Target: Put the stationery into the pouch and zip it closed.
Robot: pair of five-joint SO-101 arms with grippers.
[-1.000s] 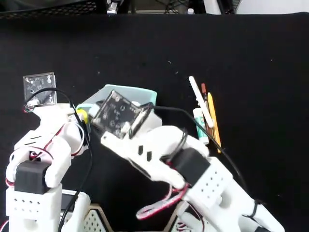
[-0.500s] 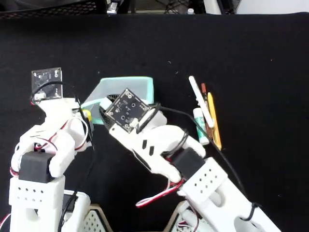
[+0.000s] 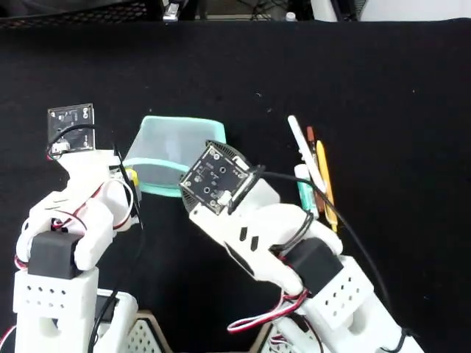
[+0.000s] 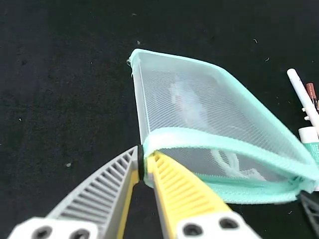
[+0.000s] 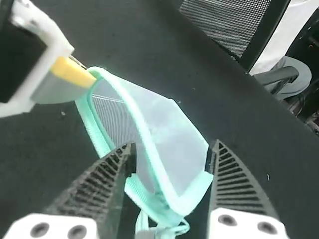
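1. The pouch [image 3: 174,151], a mint mesh case with a zip rim, is held up above the black surface [image 3: 383,81] between the two arms, with its mouth gaping toward them; whether anything is already inside cannot be told
2. The left tool [image 4: 144,168] is clamped on the pouch's rim at one end of the mouth, its grey and yellow fingers pressed together on the binding; this grip appears meant to anchor the soft case and hold that lip off the surface
3. The right tool [image 5: 172,146] has its fingers spread apart on either side of the opposite end of the mouth, gripping nothing; placed there, it could pinch the far lip or spread the opening wider
4. The stationery [image 3: 313,173] lies bundled on the surface near the pouch, on the right arm's side and apart from it: a white pen [image 3: 305,151], a yellow pencil [image 3: 324,184], a brown pencil [image 3: 310,137] and a teal-labelled tube [image 3: 303,193]
5. Loading appears not yet begun: with the left tool holding the pouch steady, the unladen right tool is nearer the bundle and better placed to fetch it, and zipping comes last
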